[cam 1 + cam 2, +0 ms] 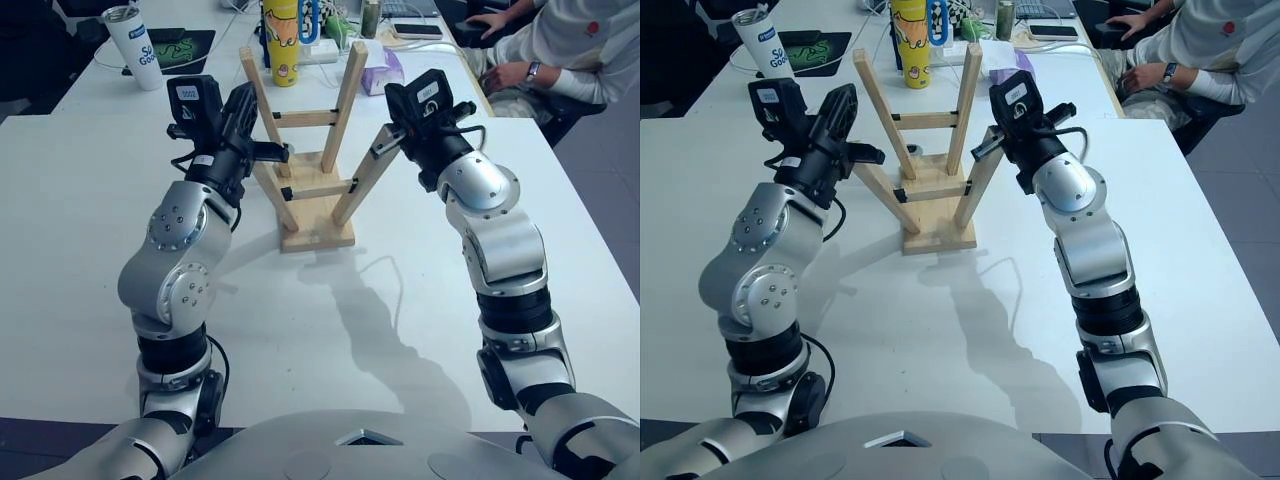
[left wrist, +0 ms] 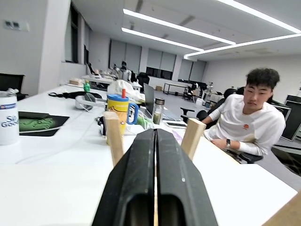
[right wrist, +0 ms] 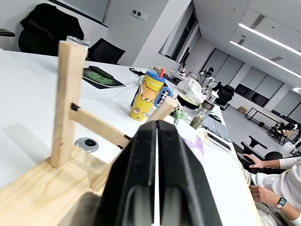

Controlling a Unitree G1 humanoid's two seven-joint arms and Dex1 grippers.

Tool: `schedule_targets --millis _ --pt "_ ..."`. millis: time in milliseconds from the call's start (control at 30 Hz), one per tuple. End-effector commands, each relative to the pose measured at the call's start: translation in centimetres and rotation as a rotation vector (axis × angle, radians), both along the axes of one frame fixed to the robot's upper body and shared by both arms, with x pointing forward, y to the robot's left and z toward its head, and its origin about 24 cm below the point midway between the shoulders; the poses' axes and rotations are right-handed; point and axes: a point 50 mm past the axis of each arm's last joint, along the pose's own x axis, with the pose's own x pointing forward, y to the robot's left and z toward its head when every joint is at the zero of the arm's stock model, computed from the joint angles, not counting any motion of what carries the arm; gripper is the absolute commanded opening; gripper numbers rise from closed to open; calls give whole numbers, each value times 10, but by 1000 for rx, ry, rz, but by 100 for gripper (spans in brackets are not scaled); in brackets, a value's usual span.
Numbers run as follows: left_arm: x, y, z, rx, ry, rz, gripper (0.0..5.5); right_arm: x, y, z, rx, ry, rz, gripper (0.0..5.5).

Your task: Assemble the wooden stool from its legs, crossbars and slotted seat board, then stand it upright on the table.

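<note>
Left gripper (image 1: pixel 270 152): jaws pressed shut, empty, at the near-left leg (image 1: pixel 280 200). Stool (image 1: pixel 318 188) looks fully assembled to me, crossbars (image 1: pixel 306 118) in, but it sits upside down mid-table (image 1: pixel 100 200), seat board (image 1: pixel 318 238) flat on it. Right gripper (image 1: pixel 383 147): jaws shut too, at the near-right leg (image 1: pixel 362 185). I reckon only the flip upright is left.

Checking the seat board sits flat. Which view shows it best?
The left eye view: the seat board shows almost whole on the table, legs up. The right eye view shows much the same. The right wrist view catches one corner close up; the left wrist view looks past two leg tops.
</note>
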Motion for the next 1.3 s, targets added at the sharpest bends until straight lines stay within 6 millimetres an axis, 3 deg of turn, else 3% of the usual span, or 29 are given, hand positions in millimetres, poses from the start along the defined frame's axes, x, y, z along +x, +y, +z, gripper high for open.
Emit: schedule_targets --millis 33,200,333,433,567,800,833,900,967,1033,1133,1200,1300 --pt "7 -8 -50 72 239 -35 1 -3 9 -38 -37 217 63 0" --pt "11 -5 -23 120 90 -13 1 -1 11 -25 -43 144 72 0" --pt "14 11 8 99 -71 81 1 6 4 16 140 -73 -10 0" --pt "19 31 17 97 -125 187 1 13 -17 41 278 -219 -151 0" --pt "17 48 32 93 -194 272 1 37 -59 19 168 -167 -365 0" --pt "16 59 30 108 -188 328 1 47 -81 -50 -38 87 -63 0" --pt "16 59 31 109 -192 332 1 46 -75 -55 -69 117 17 0" --pt "16 63 32 122 -192 350 1 34 -41 -57 -93 153 286 0" --pt "18 68 34 121 -186 374 1 -3 4 -42 -6 193 693 0" --pt "18 73 39 120 -197 393 1 -35 31 -20 51 183 968 0" --pt "17 84 49 130 -227 440 1 -36 45 3 100 118 995 0" --pt "15 95 56 137 -257 492 1 -31 36 6 98 112 940 0" --pt "10 113 64 144 -293 561 1 1 11 10 89 -1 588 0"
